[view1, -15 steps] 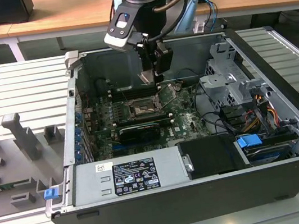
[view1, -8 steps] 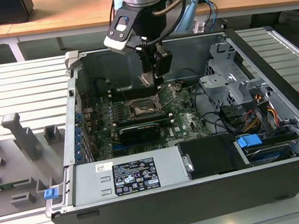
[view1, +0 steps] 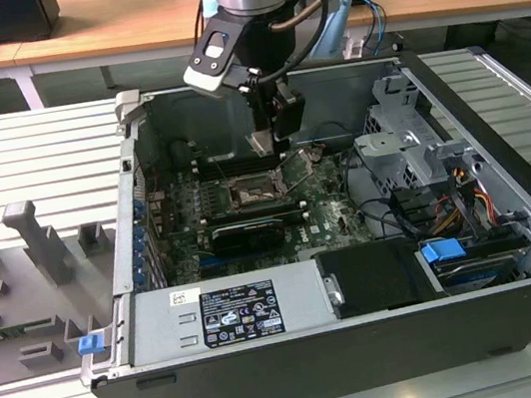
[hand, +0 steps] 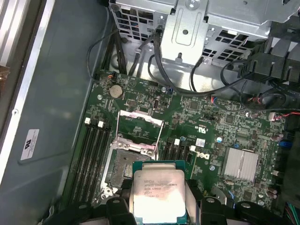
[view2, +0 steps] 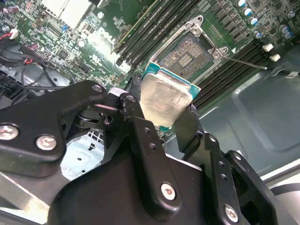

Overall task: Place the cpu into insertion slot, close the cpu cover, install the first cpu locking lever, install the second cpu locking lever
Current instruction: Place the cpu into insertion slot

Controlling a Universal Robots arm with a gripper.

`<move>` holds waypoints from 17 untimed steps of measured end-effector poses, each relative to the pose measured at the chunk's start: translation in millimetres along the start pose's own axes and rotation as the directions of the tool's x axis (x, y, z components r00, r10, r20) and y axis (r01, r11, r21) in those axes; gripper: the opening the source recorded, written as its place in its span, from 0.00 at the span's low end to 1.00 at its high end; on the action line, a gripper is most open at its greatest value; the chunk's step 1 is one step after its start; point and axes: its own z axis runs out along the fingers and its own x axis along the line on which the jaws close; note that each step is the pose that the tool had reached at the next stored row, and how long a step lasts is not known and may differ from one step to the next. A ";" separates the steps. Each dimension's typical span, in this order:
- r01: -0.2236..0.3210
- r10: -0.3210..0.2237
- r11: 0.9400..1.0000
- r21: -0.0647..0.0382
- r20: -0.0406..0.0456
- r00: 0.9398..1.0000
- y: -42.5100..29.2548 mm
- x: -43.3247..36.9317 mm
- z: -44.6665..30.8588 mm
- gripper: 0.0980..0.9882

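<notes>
Silver-faced cpu [view2: 166,101] sits clamped between the jaws of the gripper [view2: 163,107] near the open insertion slot [view2: 187,54], so it's step one, and imo it needs squaring up.

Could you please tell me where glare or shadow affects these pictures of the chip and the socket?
In the second wrist view, a pale sheen lies across the chip, while the socket beyond is evenly lit; in the first wrist view, the chip looks washed bright; in the exterior view, the board sits in the shade of the case, darker than the desk behind.
</notes>
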 end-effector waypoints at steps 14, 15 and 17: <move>-0.030 0.030 1.000 -0.001 0.002 1.000 -0.4 -0.1 4.2 0.48; -0.031 0.031 1.000 -0.001 0.003 1.000 -0.4 -0.1 4.4 0.48; -0.037 0.037 0.999 -0.001 0.003 0.999 -0.5 -0.1 5.2 0.48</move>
